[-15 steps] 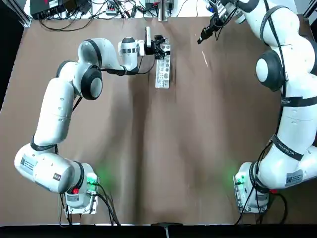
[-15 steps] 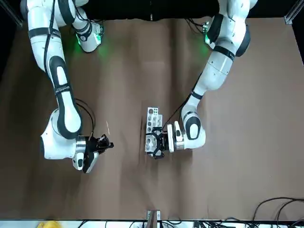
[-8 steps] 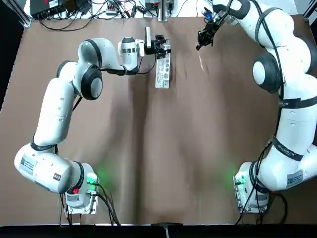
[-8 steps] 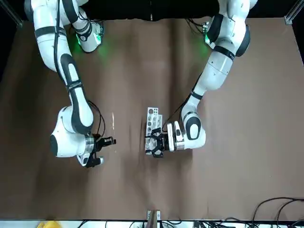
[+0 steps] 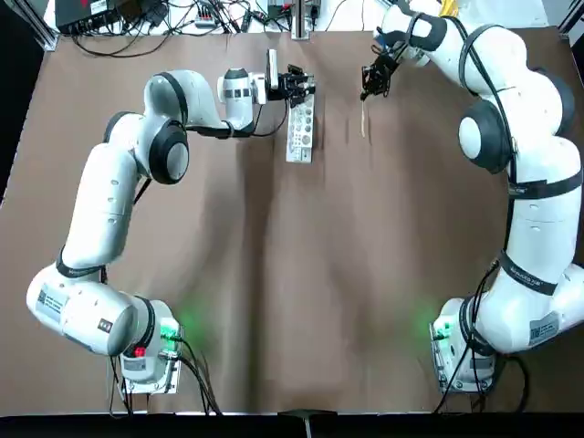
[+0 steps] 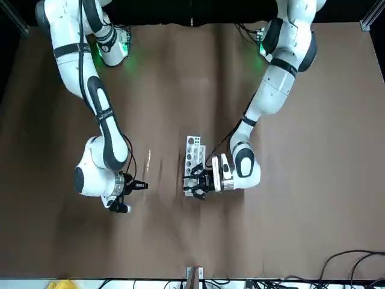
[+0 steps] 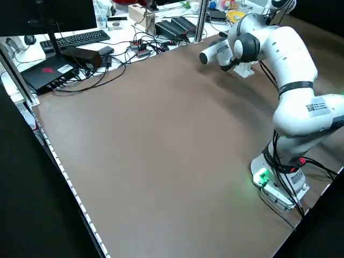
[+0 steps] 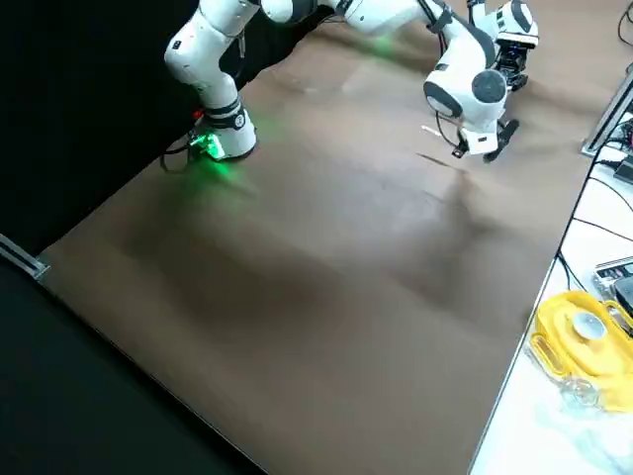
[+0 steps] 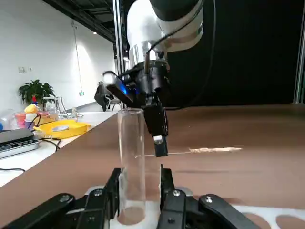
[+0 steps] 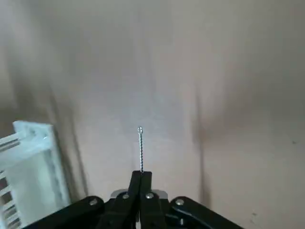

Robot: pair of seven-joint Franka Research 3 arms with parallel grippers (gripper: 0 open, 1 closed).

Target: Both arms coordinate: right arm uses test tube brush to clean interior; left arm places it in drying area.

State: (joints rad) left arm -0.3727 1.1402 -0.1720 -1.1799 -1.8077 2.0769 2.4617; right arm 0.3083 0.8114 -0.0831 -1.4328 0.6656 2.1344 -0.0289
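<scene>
The drying area is a white rack (image 5: 299, 128) at the table's far middle, also visible in the front view (image 6: 194, 153). A clear glass test tube (image 9: 131, 162) stands upright at its far end. My left gripper (image 5: 297, 87) straddles the tube, open: one finger (image 9: 114, 183) touches the glass and a gap shows at the other. To the rack's right, my right gripper (image 5: 372, 78) is shut on the test tube brush (image 5: 364, 119), a thin pale wire (image 10: 140, 148) that sticks out past the fingertips. The brush (image 9: 209, 150) is level, beside the tube and apart from it.
Cables, boxes and a metal post (image 5: 297, 18) line the table's far edge just behind the rack. A keyboard and electronics (image 7: 80, 40) sit on a side bench. Bare brown tabletop (image 5: 301, 274) stretches between the rack and the arm bases.
My right gripper has lowered the brush, and the brush now points back toward the robot. The left arm and the tube have not moved.
</scene>
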